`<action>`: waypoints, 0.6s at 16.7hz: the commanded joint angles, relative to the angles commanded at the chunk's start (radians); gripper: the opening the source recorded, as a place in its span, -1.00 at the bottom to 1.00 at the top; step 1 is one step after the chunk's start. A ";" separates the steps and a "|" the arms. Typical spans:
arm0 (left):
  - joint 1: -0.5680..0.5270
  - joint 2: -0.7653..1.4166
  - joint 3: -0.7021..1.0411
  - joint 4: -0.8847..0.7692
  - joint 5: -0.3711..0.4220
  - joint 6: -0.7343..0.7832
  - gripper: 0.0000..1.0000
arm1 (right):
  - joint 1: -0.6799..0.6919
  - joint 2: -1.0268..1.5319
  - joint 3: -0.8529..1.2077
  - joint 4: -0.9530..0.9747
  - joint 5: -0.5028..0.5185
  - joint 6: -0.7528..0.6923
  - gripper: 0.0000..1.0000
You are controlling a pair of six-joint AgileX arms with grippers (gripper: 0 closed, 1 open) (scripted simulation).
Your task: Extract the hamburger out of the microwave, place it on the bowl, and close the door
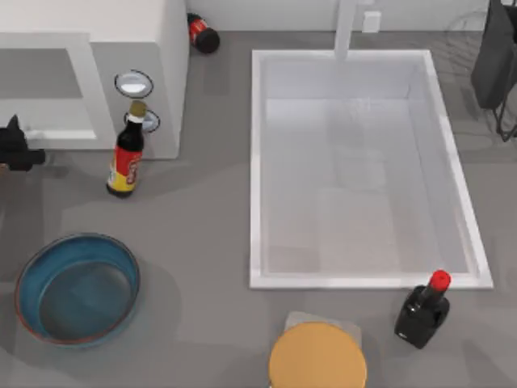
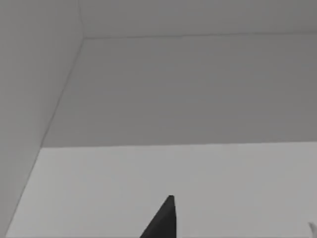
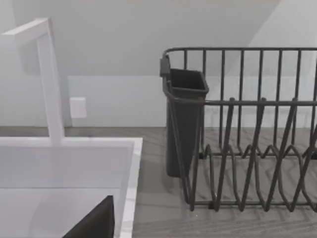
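Boxy white microwave, round glossy blue bowl — left hand beside the door, grip unclear.

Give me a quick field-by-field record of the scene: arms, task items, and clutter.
left gripper: at the top view's left edge, in front of the microwave; its wrist view faces plain white walls
right arm: out of the top view; its wrist view faces the dish rack
bowl: front left of the table, nothing in it
sauce bottle: upright in front of the microwave's knobs
sink: centre right, with tap
black bottle: red cap, by the sink's front right corner
orange disc: front centre
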 joint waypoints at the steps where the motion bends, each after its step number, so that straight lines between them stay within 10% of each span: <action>1: 0.000 -0.034 0.001 -0.035 -0.001 0.000 -1.00 | 0.000 0.000 0.000 0.000 0.000 0.000 1.00; 10: 0.001 -0.325 0.016 -0.346 -0.004 0.002 -1.00 | 0.000 0.000 0.000 0.000 0.000 0.000 1.00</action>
